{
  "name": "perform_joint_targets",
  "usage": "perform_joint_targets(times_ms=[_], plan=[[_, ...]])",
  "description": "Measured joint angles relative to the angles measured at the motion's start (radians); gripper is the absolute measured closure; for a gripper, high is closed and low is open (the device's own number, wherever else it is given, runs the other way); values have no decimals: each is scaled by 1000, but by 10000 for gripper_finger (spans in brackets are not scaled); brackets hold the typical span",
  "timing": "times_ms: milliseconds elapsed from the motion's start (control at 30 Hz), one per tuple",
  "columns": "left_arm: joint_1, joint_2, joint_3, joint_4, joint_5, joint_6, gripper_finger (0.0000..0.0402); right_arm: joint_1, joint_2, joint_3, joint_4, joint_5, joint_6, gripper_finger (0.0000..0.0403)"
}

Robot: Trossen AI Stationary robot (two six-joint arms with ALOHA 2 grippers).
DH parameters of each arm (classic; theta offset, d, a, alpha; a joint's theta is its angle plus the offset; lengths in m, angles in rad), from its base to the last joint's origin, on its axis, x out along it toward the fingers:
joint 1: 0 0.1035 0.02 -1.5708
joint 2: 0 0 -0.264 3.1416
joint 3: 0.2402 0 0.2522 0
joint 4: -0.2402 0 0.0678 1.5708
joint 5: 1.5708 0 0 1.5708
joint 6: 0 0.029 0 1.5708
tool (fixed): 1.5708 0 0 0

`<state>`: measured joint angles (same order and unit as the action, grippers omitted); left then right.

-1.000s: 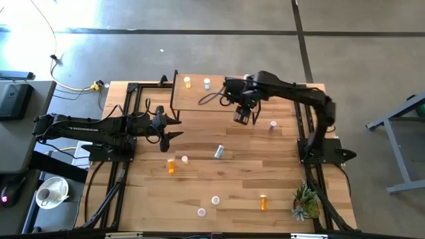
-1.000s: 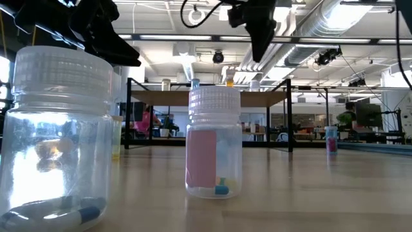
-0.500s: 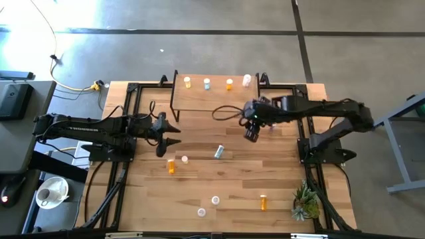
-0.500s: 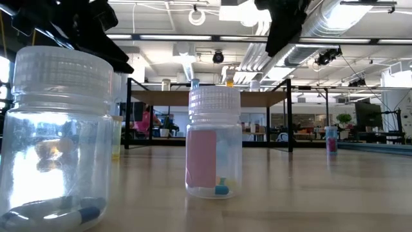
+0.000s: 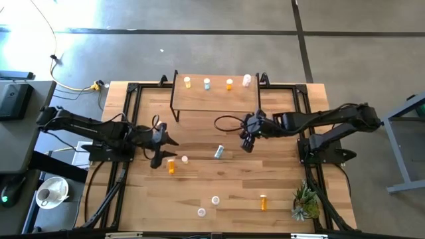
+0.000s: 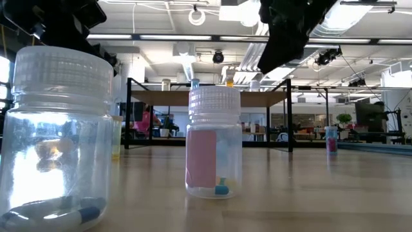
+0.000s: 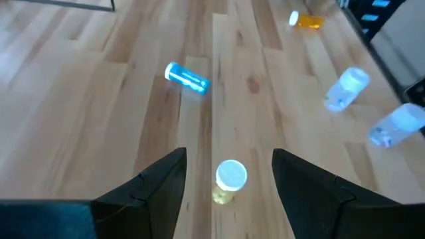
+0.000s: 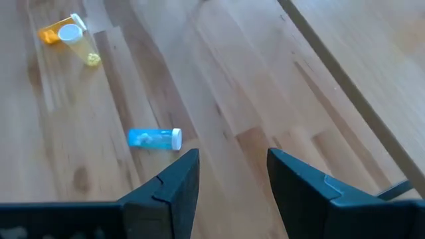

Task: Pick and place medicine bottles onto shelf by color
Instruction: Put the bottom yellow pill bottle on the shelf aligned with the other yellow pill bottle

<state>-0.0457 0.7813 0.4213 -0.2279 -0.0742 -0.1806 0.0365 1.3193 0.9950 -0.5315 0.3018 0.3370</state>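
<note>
While the slatted wooden table (image 5: 219, 179) fills the middle of the high view, the shelf (image 5: 216, 101) stands at its far edge — a small light-wood board on thin black legs. Four medicine bottles stand in a row along the shelf's far side: a yellow bottle (image 5: 187, 81), a light blue bottle (image 5: 206, 83), an orange bottle (image 5: 230, 83) and a pale bottle (image 5: 246, 80) at the right end.

The left gripper (image 5: 161, 151) hangs over the left part of the table, its fingers spread and empty; in the left wrist view a yellow bottle (image 7: 230, 181) stands between them, with clear gaps on both sides. The right gripper (image 5: 246, 141) hovers near the table's middle, just on the near side of the shelf, jaws apart — nothing in them.

A blue bottle lying on its side (image 5: 218, 152) rests between the two grippers, closer to the right one. Toward the near edge of the table lies a near orange bottle (image 5: 263, 202), and two pale-capped bottles (image 5: 215, 199) stand close together, left of it. A small green plant (image 5: 305, 202) sits at the near right corner.
</note>
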Motion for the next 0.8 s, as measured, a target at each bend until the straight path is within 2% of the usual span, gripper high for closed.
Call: perform_joint_targets(times_ms=[133, 300, 800], plan=[[-59, 40, 0, 1, -82, 0, 190, 21, 0, -45, 47, 66, 6, 235], [-100, 118, 0, 31, -110, -10, 190, 35, 3, -72, 80, 129, 30, 235], [-126, 351, 0, 207, -144, -11, 190, 38, 3, -79, 99, 132, 22, 235]])
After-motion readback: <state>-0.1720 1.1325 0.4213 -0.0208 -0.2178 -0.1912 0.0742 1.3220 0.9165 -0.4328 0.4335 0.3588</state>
